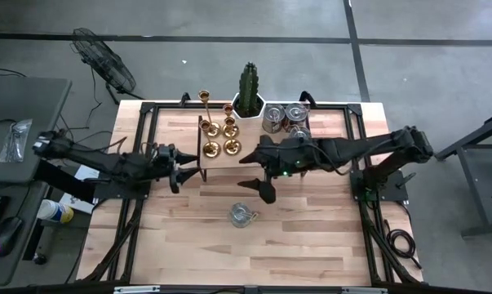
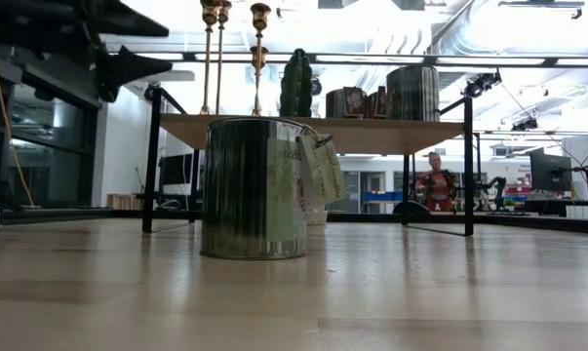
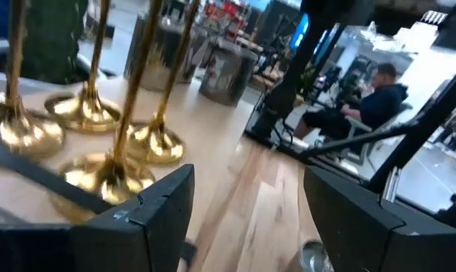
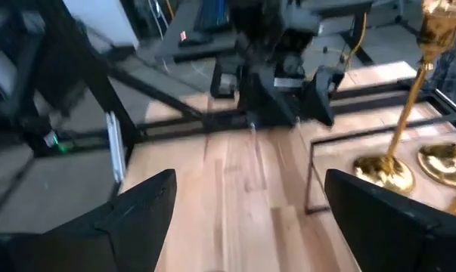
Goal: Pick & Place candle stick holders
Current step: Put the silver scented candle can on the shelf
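Several gold candle stick holders (image 1: 217,126) stand on their round bases at the left end of a raised wooden shelf (image 1: 327,135) at the table's far middle. The left wrist view shows their bases (image 3: 107,177) and stems close by; the low view shows their tops (image 2: 215,49). My left gripper (image 1: 183,166) is open and empty just left of the shelf's near-left corner, fingers (image 3: 246,219) level. My right gripper (image 1: 259,175) hangs open and empty in front of the shelf, right of the holders (image 4: 398,143), its fingers (image 4: 250,208) apart.
A silver tin (image 1: 242,216) with a paper tag stands on the table in front of the shelf (image 2: 254,187). A cactus in a white pot (image 1: 248,90) stands on the table behind the shelf, and more silver tins (image 1: 285,118) stand on the shelf. The shelf's black frame legs (image 2: 149,166) stand nearby. A person (image 3: 364,98) sits beyond the table.
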`<state>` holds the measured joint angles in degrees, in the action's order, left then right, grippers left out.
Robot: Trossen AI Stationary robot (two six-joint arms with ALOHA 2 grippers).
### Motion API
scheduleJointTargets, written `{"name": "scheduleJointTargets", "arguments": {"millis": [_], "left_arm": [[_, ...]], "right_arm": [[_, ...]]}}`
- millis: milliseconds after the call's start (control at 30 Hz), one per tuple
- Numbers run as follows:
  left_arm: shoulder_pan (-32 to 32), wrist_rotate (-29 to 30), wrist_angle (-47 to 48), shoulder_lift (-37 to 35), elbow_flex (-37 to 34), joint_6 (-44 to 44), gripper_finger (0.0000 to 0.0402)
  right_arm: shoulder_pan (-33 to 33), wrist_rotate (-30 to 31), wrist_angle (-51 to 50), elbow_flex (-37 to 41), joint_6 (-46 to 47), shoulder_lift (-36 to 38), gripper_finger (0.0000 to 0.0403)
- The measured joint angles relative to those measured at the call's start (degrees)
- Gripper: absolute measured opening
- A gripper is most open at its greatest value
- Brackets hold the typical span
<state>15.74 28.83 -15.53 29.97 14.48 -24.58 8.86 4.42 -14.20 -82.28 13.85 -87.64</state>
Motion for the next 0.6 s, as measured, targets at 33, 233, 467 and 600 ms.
{"name": "scheduleJointTargets", "arguments": {"millis": [33,233,467,600], "left_arm": [[-1.59,-1.58,-0.20,-0.14,-0.02,0.40,0.0245],[-6.52,-4.74,6.19,-4.95,0.07,2.31,0.0245],[-7.12,-4.57,14.06,-13.93,0.06,3.77,0.0245],[-7.12,-6.66,14.47,-17.48,-2.39,2.96,0.0245]], "right_arm": [[0.00,-0.13,-1.57,-0.81,-0.92,-0.80,0.0330],[0.57,-0.13,-12.76,-9.63,-3.61,-6.19,0.0330],[0.48,-0.15,-27.20,-17.23,-3.16,-10.92,0.0330],[0.68,-1.31,-32.41,-17.79,-0.58,-11.17,0.0330]]}}
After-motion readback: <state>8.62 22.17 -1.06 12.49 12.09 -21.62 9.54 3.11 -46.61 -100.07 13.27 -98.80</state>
